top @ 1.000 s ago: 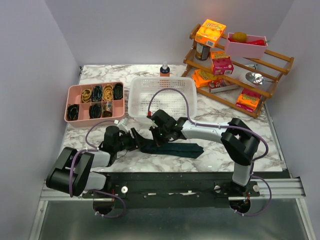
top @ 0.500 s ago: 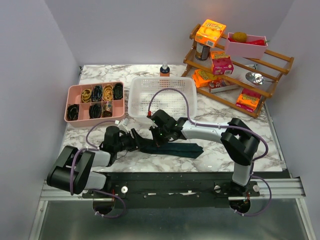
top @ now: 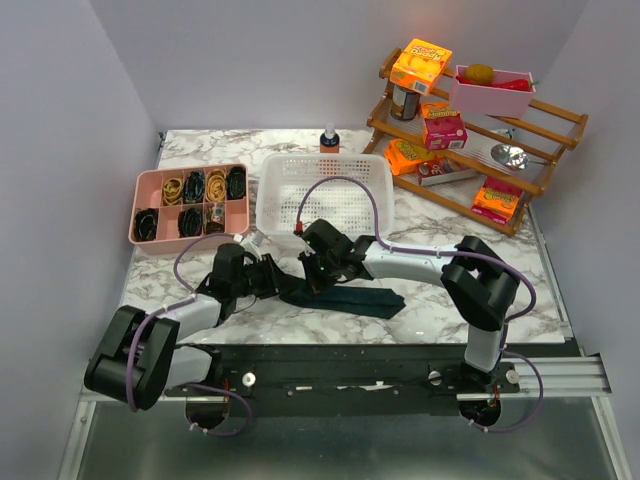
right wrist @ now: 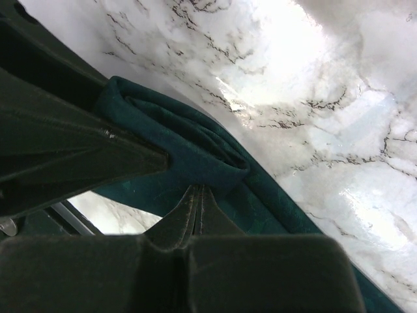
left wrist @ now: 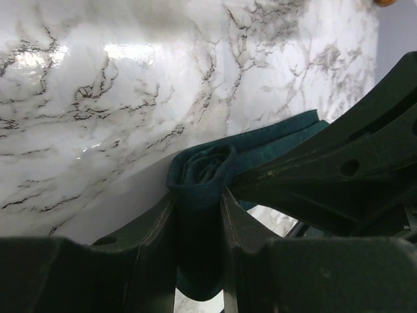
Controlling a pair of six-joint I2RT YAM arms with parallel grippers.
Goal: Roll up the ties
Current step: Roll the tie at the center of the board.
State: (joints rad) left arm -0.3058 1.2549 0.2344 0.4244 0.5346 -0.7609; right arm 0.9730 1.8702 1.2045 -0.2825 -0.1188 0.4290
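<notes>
- The tie lies on the table just on the near side of the basket. Its left end is wound into a small roll and the flat wide end runs off to the right.
- The left claw is narrow, its two fingers pinching the roll from both sides.
- The right claw meets the roll from the other side. Its fingers are pressed together, tips at the roll's edge, and we cannot tell whether any cloth is caught between them.
- Since half a second ago, the left arm has stretched out but its claw has stayed in place. The right arm and the tie's wide end have hardly shifted.
- The table is white marble with grey veins.
- Left of the basket sits a pink tray of rolled items, behind it a small bottle, and to its right a wooden rack of packets.
- Plain pale walls close in the back and sides.
</notes>
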